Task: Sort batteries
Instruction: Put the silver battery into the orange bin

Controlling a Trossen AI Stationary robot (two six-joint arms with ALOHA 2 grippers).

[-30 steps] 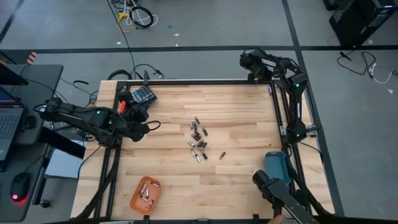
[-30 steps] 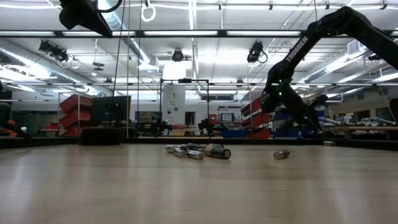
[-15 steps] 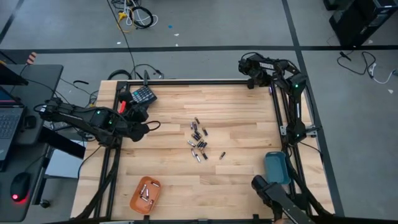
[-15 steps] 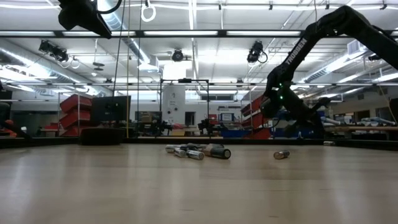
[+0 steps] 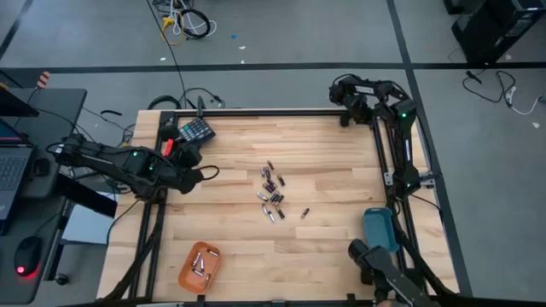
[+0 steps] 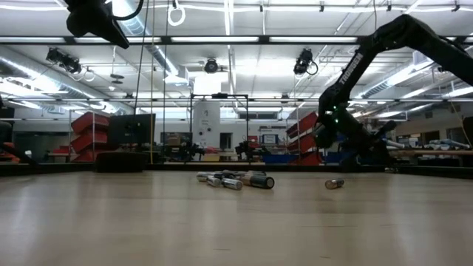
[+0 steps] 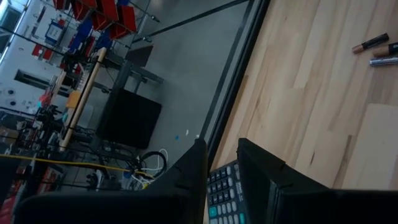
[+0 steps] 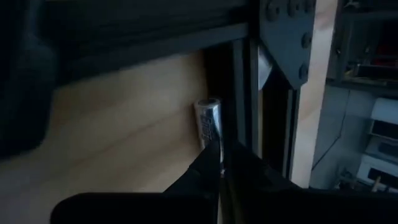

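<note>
Near edge of the pale wooden table [image 5: 239, 256]: a shallow orange oval tray [image 5: 199, 266] at the left corner, several small cells already in it. A dark teal rectangular tray [image 5: 379, 229] sits at the right edge, contents not discernible.

Mid-table: the main cluster of small dark-and-silver cylindrical batteries [image 5: 271, 194] lies loose and unsorted, with one cell [image 5: 304, 213] just apart toward the right.

Left side: left gripper [image 5: 207, 172] hangs high over the table near a dark keypad-like calculator [image 5: 196, 130]; fingers a little apart, nothing between them. It waits.

Far right corner: right gripper [image 5: 348, 112] is at the black frame rail [image 8: 244, 93]. Its wrist view shows a stray silvery cell [image 8: 208, 122] lying tight against that rail, just beyond the fingertips, which are pinched together and empty.

Judgement: step in hand is recovering the stray cell. Next move calls for parting the fingers and straddling the cell; the rail leaves little room on one side, so a nudge clear may be needed first.
</note>
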